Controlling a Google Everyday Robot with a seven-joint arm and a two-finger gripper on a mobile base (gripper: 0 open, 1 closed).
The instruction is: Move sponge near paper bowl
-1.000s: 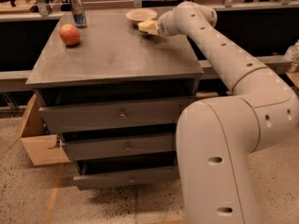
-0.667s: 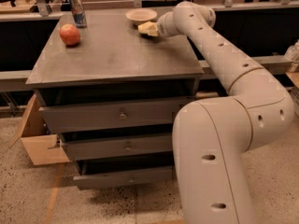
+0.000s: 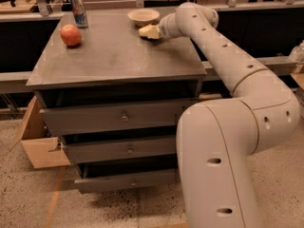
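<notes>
The paper bowl [image 3: 143,16] is off-white and shallow and stands at the back middle of the grey tabletop [image 3: 114,56]. My gripper [image 3: 151,31] reaches in from the right at the end of the long white arm and sits low over the table, just in front of and to the right of the bowl. A pale yellow block at its tip, which looks like the sponge [image 3: 146,32], is almost touching the bowl's rim. I cannot tell whether it rests on the table or is held.
A red apple [image 3: 71,34] lies at the back left of the table. A drink can [image 3: 79,11] stands behind it near the back edge. The table is a drawer cabinet with all three drawers ajar. A cardboard box [image 3: 35,141] sits on the floor to its left.
The gripper tip and the yellow block have shifted slightly down and toward the front of the table. The bowl, apple and can have not moved.
</notes>
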